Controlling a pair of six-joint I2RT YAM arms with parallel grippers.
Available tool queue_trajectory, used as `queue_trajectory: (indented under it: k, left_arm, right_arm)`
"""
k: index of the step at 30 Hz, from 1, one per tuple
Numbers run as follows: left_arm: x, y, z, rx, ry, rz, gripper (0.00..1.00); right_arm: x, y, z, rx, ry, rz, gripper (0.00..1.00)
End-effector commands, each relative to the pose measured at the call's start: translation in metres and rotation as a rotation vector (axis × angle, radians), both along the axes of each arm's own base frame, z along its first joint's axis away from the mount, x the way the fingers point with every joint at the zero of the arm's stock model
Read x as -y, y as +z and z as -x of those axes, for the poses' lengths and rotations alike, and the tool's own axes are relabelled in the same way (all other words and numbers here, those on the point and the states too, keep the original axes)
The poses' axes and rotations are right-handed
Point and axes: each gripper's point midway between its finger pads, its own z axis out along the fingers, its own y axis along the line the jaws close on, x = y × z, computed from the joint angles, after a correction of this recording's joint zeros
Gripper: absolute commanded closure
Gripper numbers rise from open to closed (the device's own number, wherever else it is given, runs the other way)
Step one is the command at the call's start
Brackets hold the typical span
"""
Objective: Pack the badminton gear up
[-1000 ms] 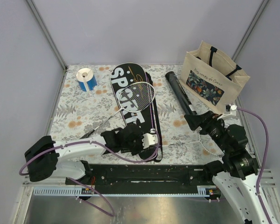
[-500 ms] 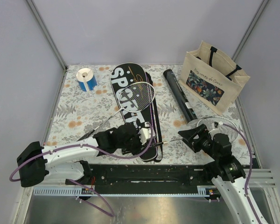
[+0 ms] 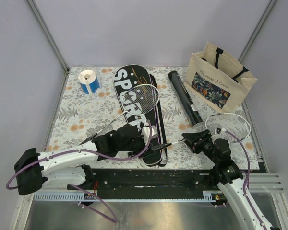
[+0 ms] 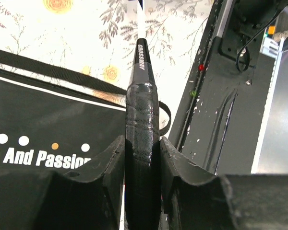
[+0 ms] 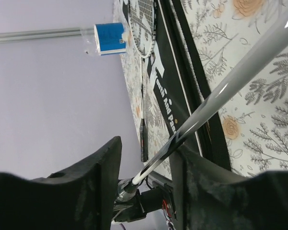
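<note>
Two white-framed rackets are in view. The first racket (image 3: 229,124) is held above the near right part of the worktop (image 3: 81,115). Its head is by the right edge, just in front of the beige tote bag (image 3: 218,81), and its shaft runs left along the near edge. The left hand (image 3: 155,143) (image 4: 143,143) is clamped on this racket's black taped handle (image 4: 141,110), fingers pressed to both sides, above the near end of the black SPORT case (image 3: 129,81). The right hand (image 3: 189,139) (image 5: 149,148) straddles the shaft nearer the head, its fingers set wider than the shaft and not gripping it. The second racket (image 3: 143,98) rests with its head on the case, handle pointing to the near left. The long black tube (image 3: 185,98) lies between case and tote bag. A tape roll (image 3: 89,80) stands near the far left corner.
</note>
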Motion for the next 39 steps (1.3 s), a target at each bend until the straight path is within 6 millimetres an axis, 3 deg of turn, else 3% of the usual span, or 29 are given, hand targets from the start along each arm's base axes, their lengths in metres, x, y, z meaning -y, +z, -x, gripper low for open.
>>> queue_trajectory:
  k: [1, 2, 7, 9, 10, 13, 15, 21, 26, 31, 35, 37, 39]
  left_arm:
    - [0.021, 0.038, 0.014, 0.000, -0.083, 0.171, 1.00]
    - [0.021, 0.039, 0.015, -0.004, -0.086, 0.173, 1.00]
    - [0.020, 0.048, 0.016, 0.001, -0.086, 0.204, 0.99]
    - [0.020, 0.057, 0.017, 0.004, -0.084, 0.228, 0.79]
    - [0.020, 0.062, 0.017, 0.006, -0.081, 0.241, 0.64]
    - [0.016, 0.081, 0.010, 0.022, -0.016, 0.284, 0.02]
    - [0.010, 0.096, 0.001, 0.033, 0.056, 0.309, 0.01]
    - [-0.034, 0.119, -0.044, 0.109, 0.396, 0.215, 0.01]
    - [-0.067, 0.117, -0.082, 0.050, 0.683, 0.129, 0.01]
    - [-0.087, 0.101, -0.112, 0.021, 0.874, 0.058, 0.01]
    - [-0.085, 0.089, -0.129, -0.045, 0.961, 0.073, 0.10]
    - [-0.054, 0.089, -0.118, -0.112, 0.796, 0.124, 0.12]
    - [-0.020, 0.090, -0.093, -0.190, 0.570, 0.194, 0.18]
  right_arm:
    - [-0.002, -0.019, -0.006, 0.038, -0.006, -0.019, 0.57]
    - [0.001, -0.019, -0.005, 0.038, -0.016, -0.001, 0.64]
    - [0.020, 0.036, -0.003, 0.184, -0.092, 0.066, 0.96]
    - [0.024, 0.055, -0.001, 0.248, -0.101, 0.088, 1.00]
    - [0.025, 0.063, 0.000, 0.278, -0.096, 0.110, 1.00]
    - [0.019, 0.081, 0.003, 0.343, -0.029, 0.199, 1.00]
    - [0.012, 0.100, 0.006, 0.423, 0.034, 0.242, 1.00]
    - [-0.011, 0.148, 0.011, 0.616, 0.205, 0.321, 1.00]
    - [-0.039, 0.142, 0.005, 0.554, 0.435, 0.359, 1.00]
    - [-0.047, 0.133, 0.001, 0.464, 0.600, 0.457, 1.00]
    - [-0.042, 0.117, -0.008, 0.379, 0.645, 0.544, 1.00]
    - [-0.045, 0.114, -0.013, 0.355, 0.659, 0.543, 1.00]
    - [-0.051, 0.114, -0.017, 0.344, 0.656, 0.497, 1.00]
